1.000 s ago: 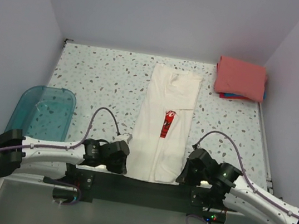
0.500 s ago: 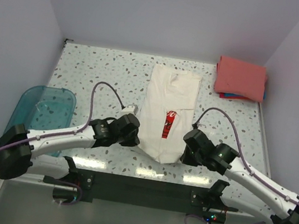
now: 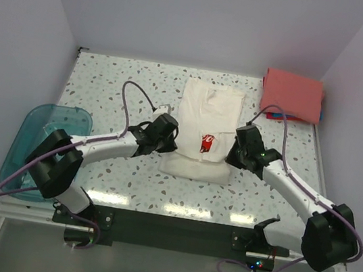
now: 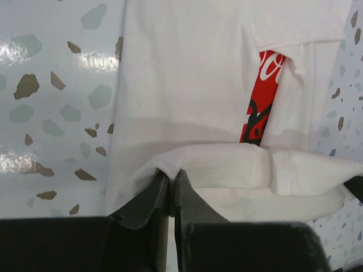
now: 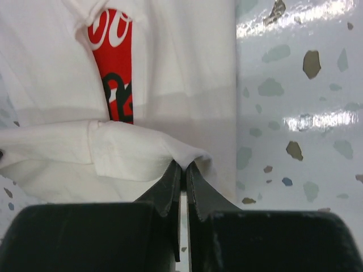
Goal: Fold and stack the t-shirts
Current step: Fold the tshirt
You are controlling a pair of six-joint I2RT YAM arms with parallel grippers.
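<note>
The cream-white t-shirt (image 3: 205, 122) with a red-and-white chest print (image 3: 206, 143) lies lengthwise in the table's middle, its near end lifted and doubled back over itself. My left gripper (image 3: 171, 143) is shut on the hem's left corner (image 4: 169, 168). My right gripper (image 3: 232, 152) is shut on the hem's right corner (image 5: 187, 158). Both hold the hem a little above the shirt (image 4: 187, 79), over the print (image 5: 112, 62). A folded coral-red t-shirt (image 3: 292, 94) lies at the far right corner, a blue edge (image 3: 279, 116) showing beneath it.
A translucent teal tub (image 3: 43, 146) stands at the left edge of the speckled table (image 3: 127, 87). White walls close the table on the left, back and right. My left arm crosses in front of the tub.
Both grippers have carried the shirt's near hem away from the front edge towards the middle. The near end is now being folded back over the shirt, covering part of the print.
</note>
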